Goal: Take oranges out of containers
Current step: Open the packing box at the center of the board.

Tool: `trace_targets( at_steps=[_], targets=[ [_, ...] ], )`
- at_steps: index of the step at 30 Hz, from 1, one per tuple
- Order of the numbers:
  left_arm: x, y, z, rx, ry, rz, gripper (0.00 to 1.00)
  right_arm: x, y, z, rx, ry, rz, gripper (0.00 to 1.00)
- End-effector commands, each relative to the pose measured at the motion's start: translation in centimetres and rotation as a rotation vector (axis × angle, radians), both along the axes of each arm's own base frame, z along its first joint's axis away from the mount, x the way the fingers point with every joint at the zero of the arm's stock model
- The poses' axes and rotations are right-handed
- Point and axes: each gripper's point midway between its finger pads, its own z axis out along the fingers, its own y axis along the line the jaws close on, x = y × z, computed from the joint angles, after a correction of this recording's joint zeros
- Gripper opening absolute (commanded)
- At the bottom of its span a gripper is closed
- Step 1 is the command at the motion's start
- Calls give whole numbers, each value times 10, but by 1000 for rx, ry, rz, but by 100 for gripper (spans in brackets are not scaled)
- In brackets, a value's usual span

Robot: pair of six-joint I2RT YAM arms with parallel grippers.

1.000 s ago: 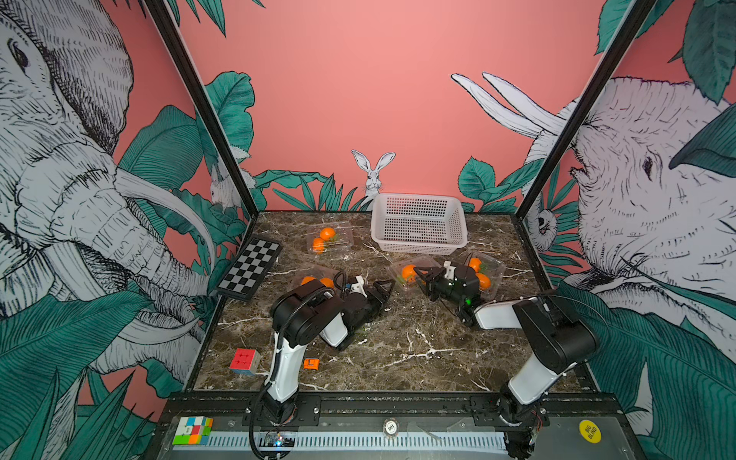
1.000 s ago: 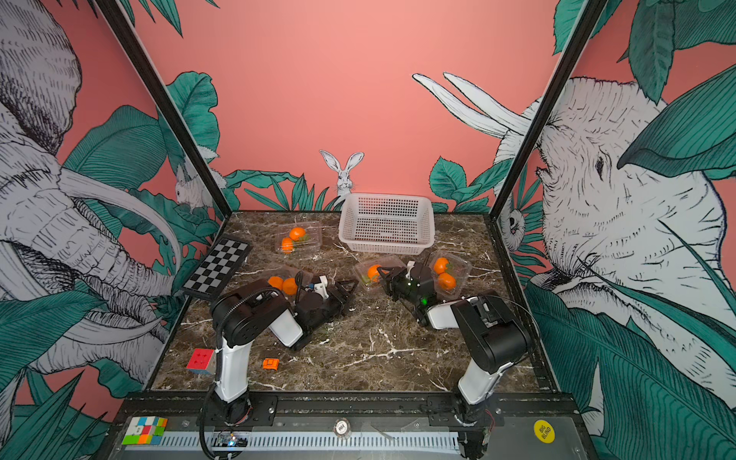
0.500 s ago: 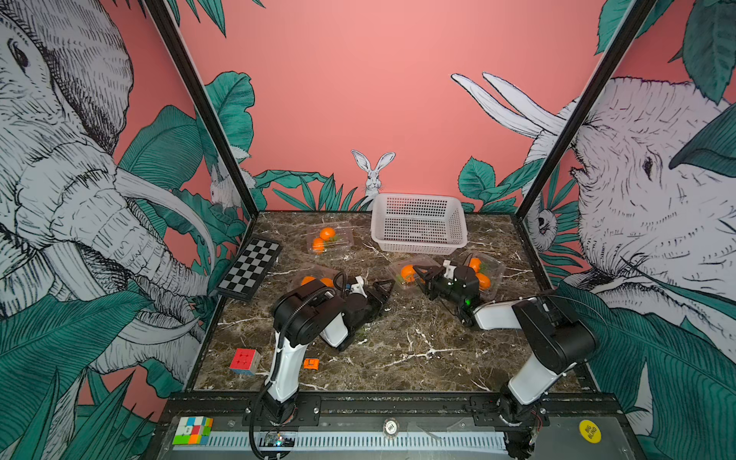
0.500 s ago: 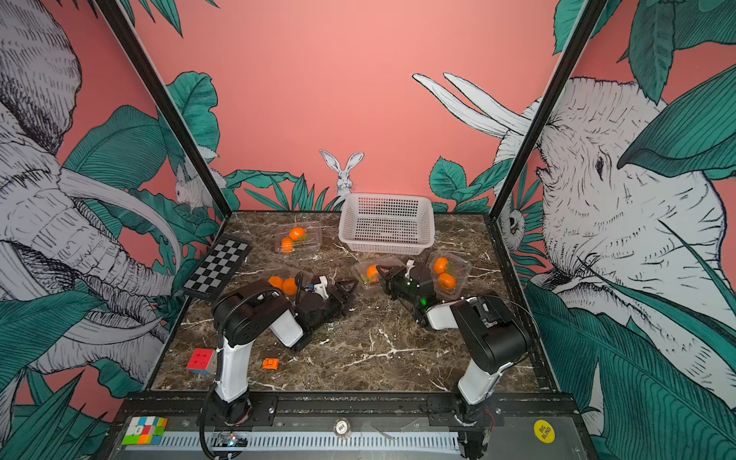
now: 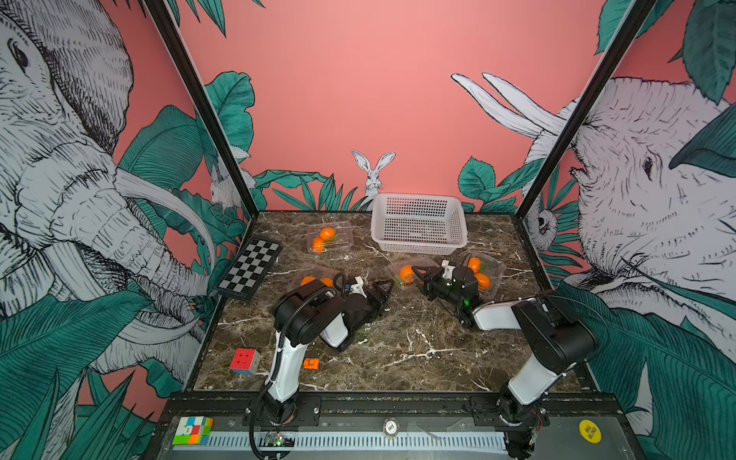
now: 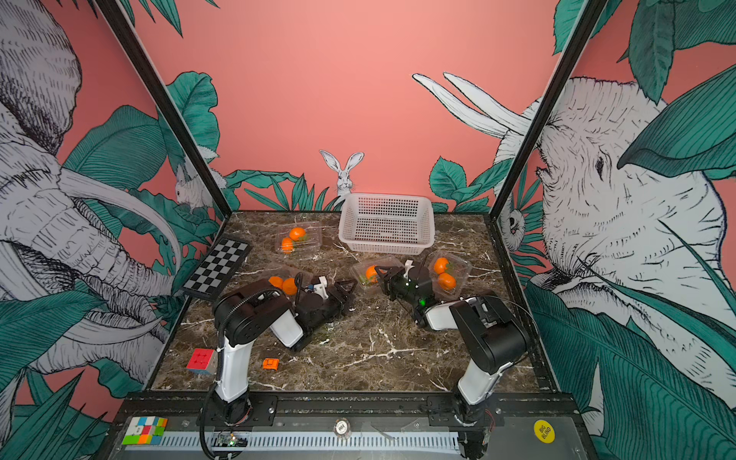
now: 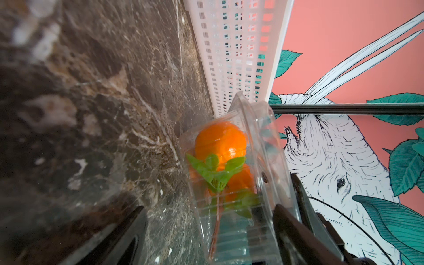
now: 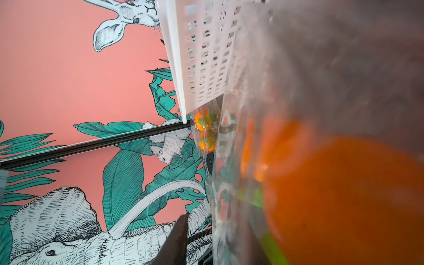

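Observation:
Four clear containers with oranges stand on the marble. The back one (image 5: 340,239) holds two oranges (image 5: 327,233). The left one (image 5: 302,273) is half hidden behind my left arm. The right one (image 5: 494,275) holds two oranges (image 5: 474,264). The middle container (image 5: 398,266) lies between my grippers, with an orange (image 5: 406,274) showing. My left gripper (image 5: 384,284) is open and straddles that container (image 7: 231,229). One finger (image 7: 130,229) stands clear of it. Two leafy oranges (image 7: 220,142) lie inside. My right gripper (image 5: 420,275) is partly open with the clear wall (image 8: 220,206) between its jaws. A blurred orange (image 8: 344,202) is close by.
A white perforated basket (image 5: 418,223) stands at the back, just behind the middle container. A chessboard (image 5: 249,269) leans at the left edge. A red cube (image 5: 245,360) and a small flat orange block (image 5: 311,363) lie near the front left.
Both arms stay where they were. The left gripper's jaws look slightly narrower around the middle container.

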Motion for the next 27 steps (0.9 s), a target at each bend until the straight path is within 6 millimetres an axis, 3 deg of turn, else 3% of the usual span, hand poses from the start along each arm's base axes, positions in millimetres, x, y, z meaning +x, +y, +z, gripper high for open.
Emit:
trace_targets(
  at_steps=[1,27],
  targets=[
    [-12,9,-45,109,101,4,87,-5,5,9,-9,-47,28,34],
    [-13,3,-49,107,109,-12,86,-11,50,31,56,-115,152,34]
  ],
)
